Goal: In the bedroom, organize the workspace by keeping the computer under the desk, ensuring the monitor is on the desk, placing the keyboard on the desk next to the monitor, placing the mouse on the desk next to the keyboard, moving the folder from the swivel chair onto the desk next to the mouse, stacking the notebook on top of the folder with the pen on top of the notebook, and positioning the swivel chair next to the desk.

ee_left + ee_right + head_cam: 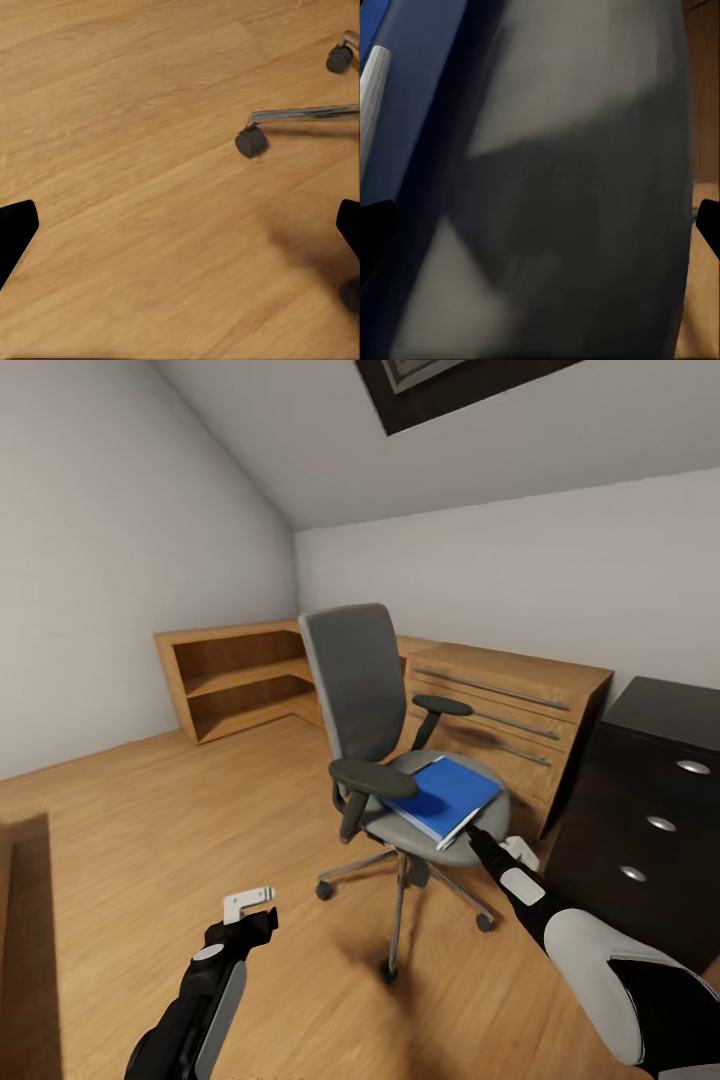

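Observation:
The swivel chair [358,690] stands mid-room with the blue folder [443,796] lying flat on its grey seat [400,826]. My right gripper [476,838] is at the seat's front right rim, right by the folder's near corner. In the right wrist view it [540,225] is open, with the seat [577,187] close between the fingers and the folder [416,82] to one side. My left gripper [250,906] hangs open over bare floor, left of the chair's base; the left wrist view shows it [180,232] holding nothing. The desk's dark drawer unit [650,800] stands at the right.
Light-wood cabinets [510,705] with bar handles and an open shelf unit [240,675] line the back walls behind the chair. The chair's chrome legs and castors [250,141] spread over the wooden floor [150,830] near my left gripper. A sloped ceiling rises above.

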Robot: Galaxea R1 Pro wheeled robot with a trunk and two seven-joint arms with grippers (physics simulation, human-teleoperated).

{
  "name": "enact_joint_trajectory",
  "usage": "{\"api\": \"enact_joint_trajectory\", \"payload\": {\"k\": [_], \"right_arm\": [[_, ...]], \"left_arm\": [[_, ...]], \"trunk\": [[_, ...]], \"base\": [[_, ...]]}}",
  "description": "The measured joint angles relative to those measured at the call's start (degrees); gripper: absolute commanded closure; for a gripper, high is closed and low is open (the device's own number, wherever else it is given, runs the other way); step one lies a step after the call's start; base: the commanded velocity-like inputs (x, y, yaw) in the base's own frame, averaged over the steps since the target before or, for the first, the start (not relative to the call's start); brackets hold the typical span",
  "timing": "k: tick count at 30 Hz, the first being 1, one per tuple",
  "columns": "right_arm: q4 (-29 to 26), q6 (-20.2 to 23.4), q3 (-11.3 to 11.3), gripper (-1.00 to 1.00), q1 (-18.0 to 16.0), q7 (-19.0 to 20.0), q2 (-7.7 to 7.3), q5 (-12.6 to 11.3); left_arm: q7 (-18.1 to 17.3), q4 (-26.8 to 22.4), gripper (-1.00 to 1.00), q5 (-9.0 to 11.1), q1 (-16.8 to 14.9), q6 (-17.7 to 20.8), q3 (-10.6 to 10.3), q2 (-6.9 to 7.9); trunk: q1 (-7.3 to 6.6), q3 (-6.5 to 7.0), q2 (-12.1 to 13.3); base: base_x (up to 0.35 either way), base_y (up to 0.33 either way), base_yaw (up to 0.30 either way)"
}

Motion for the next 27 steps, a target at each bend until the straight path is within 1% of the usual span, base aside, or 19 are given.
{"api": "enact_joint_trajectory", "payload": {"k": [5,10,14,17,20,27], "right_arm": [[0.01,0.02,0.04,-1.00,0.00,0.06,0.00,-0.04],[-0.04,0.07,1.14,-1.00,0.00,0.22,0.01,-0.15],[-0.01,-0.01,0.31,-1.00,0.00,0.04,-0.01,0.05],[-0.01,0.06,0.63,-1.00,0.00,0.16,0.01,-0.11],[-0.03,0.07,1.13,-1.00,0.00,0.24,0.02,-0.15],[-0.06,0.07,1.18,-1.00,0.01,0.24,0.01,-0.16]], "left_arm": [[-0.01,0.07,-1.00,0.03,-0.01,0.00,0.00,0.00],[-0.02,0.12,-1.00,0.01,-0.02,-0.02,-0.08,-0.01],[-0.02,0.21,-1.00,0.02,0.00,-0.02,-0.13,-0.01],[-0.08,0.60,-1.00,0.01,-0.01,-0.08,-0.57,-0.05],[-0.13,0.71,-1.00,0.00,-0.02,-0.10,-0.88,-0.05],[-0.14,0.74,-1.00,-0.01,-0.02,-0.10,-0.97,-0.04]], "trunk": [[0.00,0.00,0.00],[0.00,0.01,0.00],[0.00,0.00,0.00],[0.00,0.00,0.00],[0.00,0.01,0.00],[0.00,0.00,0.00]], "base": [[0.000,0.000,0.186],[0.000,0.000,0.048],[0.000,0.000,0.153],[0.000,0.000,0.150],[0.000,0.000,0.033],[0.000,0.000,0.004]]}}
